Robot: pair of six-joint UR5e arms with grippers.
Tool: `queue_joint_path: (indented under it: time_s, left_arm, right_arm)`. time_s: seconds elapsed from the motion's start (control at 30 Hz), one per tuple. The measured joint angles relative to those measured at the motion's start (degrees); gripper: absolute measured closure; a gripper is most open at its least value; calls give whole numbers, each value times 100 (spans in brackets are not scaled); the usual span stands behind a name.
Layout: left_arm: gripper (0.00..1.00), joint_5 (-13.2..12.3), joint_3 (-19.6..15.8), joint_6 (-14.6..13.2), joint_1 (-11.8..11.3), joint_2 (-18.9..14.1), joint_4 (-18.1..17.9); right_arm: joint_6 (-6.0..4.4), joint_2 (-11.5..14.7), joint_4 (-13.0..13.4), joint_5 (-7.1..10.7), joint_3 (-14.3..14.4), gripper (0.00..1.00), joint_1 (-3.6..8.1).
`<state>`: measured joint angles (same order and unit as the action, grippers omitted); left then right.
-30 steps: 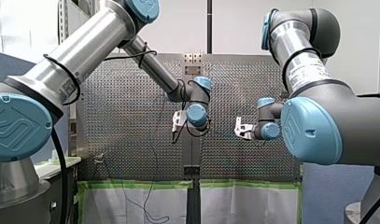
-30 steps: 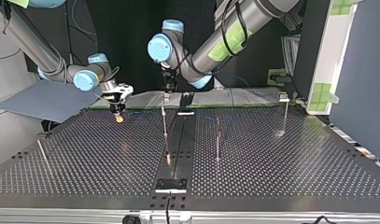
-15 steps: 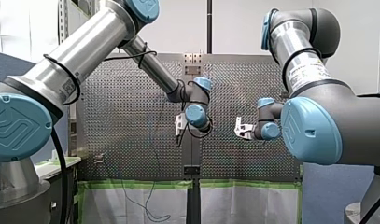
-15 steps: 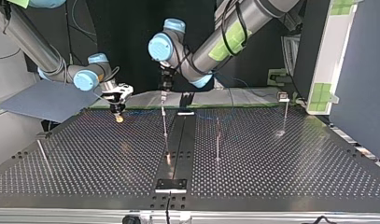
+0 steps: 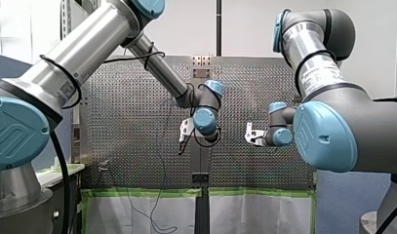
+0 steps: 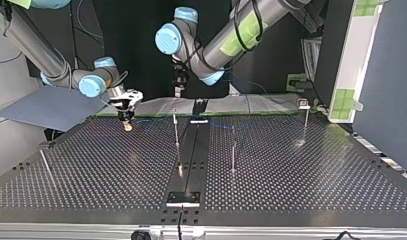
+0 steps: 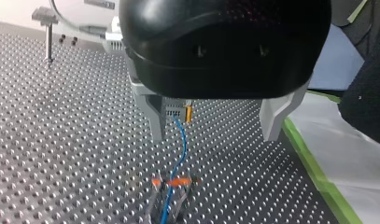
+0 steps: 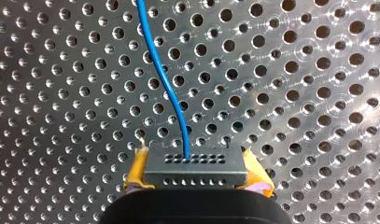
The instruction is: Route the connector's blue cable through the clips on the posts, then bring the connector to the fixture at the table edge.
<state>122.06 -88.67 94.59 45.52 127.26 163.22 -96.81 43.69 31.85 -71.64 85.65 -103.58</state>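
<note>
Perforated table [image 6: 301, 180], green tape [image 7: 313, 163] edging it | left gripper [image 7: 214, 135] spread wide | right gripper [image 8: 195, 179] pinching connector [image 8: 193, 161] with blue cable [image 8: 177, 112]

The perforated table [image 6: 301, 175] carried a black strip [image 6: 191, 150] along its middle. A first post [image 6: 176, 131] stood just beside the strip, a second post [image 6: 233, 152] near its other side, a third post [image 6: 305, 122] well beyond that.
</note>
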Motion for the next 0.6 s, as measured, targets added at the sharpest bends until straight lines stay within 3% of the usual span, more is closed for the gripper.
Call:
queue_joint_path:
  time_s: [0.3, 0.47, 0.6]
  left_arm:
    - [0, 477, -193, -34, 471, -461, 277]
    - [0, 723, -417, -26, 687, -707, 141]
    - [0, 893, -590, -46, 687, -882, -23]
  right_arm:
    - [4, -2, 3, 4, 0, 100, 0]
    - [-6, -4, 11, 8, 0, 100, -8]
    - [-12, -4, 10, 8, 0, 100, -23]
